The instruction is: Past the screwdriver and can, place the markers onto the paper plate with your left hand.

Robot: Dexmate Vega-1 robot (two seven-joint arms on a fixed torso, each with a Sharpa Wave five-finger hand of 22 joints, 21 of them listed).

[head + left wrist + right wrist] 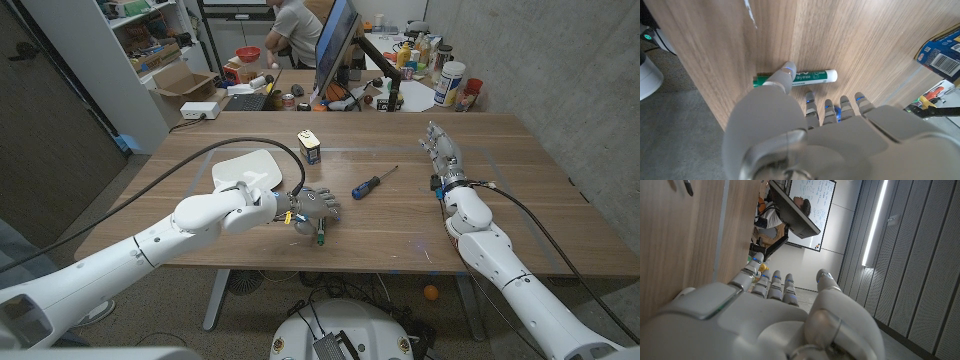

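Plainly the pick-up is the step in hand: the robot's left hand (316, 208) is lowered near the table's front edge over a green-and-white dry-erase marker (810, 77) lying on the wood. In the left wrist view the thumb tip touches the marker's barrel while the other fingers (826, 111) stay extended, short of it — the hand is still open, and the marker is not gripped yet. A hint of blue under those fingers may be a second marker; it is too hidden to say.

The white paper plate (245, 165) sits behind the left forearm, toward the table's left. The blue-handled screwdriver (368, 185) lies to the right of the hand, and the small dark can (309, 146) stands further back.

The right hand (441, 152) stands idle at the right side, fingers extended and empty.

Next, I judge, the hand must close firmly, then lift and swing back-left to the plate.
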